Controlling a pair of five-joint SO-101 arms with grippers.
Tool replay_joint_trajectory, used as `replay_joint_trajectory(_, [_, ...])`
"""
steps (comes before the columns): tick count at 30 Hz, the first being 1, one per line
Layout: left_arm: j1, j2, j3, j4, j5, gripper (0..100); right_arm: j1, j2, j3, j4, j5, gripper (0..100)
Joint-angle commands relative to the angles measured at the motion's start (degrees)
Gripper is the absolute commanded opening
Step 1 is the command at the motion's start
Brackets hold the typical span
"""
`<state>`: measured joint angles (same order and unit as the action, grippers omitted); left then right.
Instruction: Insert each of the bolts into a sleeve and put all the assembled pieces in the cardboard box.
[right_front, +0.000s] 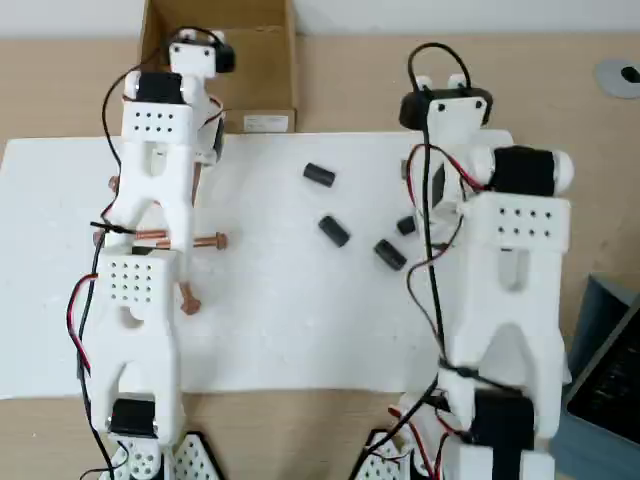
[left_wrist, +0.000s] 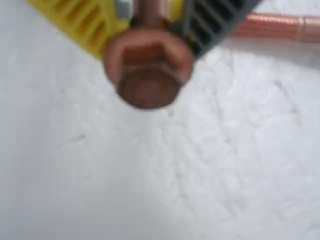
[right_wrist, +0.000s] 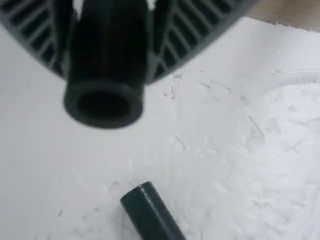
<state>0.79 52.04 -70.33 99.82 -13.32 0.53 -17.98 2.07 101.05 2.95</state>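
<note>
The left pincer (left_wrist: 150, 17) is clenched on a copper bolt (left_wrist: 148, 70). A yellow finger (left_wrist: 75, 22) and a dark finger (left_wrist: 220, 20) press its shank from either side, and its six-sided head hangs free above the white mat (left_wrist: 200, 175). A second bolt (left_wrist: 280, 25) lies flat on the mat just beyond the held one.

The right pincer (right_wrist: 107, 15) grasps a black sleeve (right_wrist: 105, 85) across its body. The sleeve's open bore faces the camera and it is held clear of the mat. Another sleeve (right_wrist: 150, 212) lies on its side on the mat near it.

From above, the left arm (right_front: 150, 190) stands over the left part of the mat and the right arm (right_front: 510, 230) over its right edge. Two loose bolts lie beside the left arm, one (right_front: 210, 240) just to its right and one (right_front: 188, 300) nearer, close against the arm.

Four loose sleeves lie apart from one another on the mat between the arms. One (right_front: 319, 175) is farthest, one (right_front: 334, 230) is in the middle, and two sit close to the right arm.

The cardboard box (right_front: 255, 70) sits on the wooden desk (right_front: 350, 80) at the far left, just beyond the mat's far edge. The far end of the left arm covers part of it.
</note>
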Motion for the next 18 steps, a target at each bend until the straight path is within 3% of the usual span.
replay_joint_trajectory(1, [0.2,-9.8,-3.3,0.7,2.3,0,0.5,-6.7,-3.4,1.1,0.0,1.0])
replay_joint_trajectory(9, [0.6,-25.9,3.5,0.7,2.2,0,0.7,-15.3,-3.3,1.1,0.3,1.0])
replay_joint_trajectory(18, [0.7,-49.7,24.1,0.7,2.4,0,0.6,-22.8,-1.3,1.1,0.4,0.9])
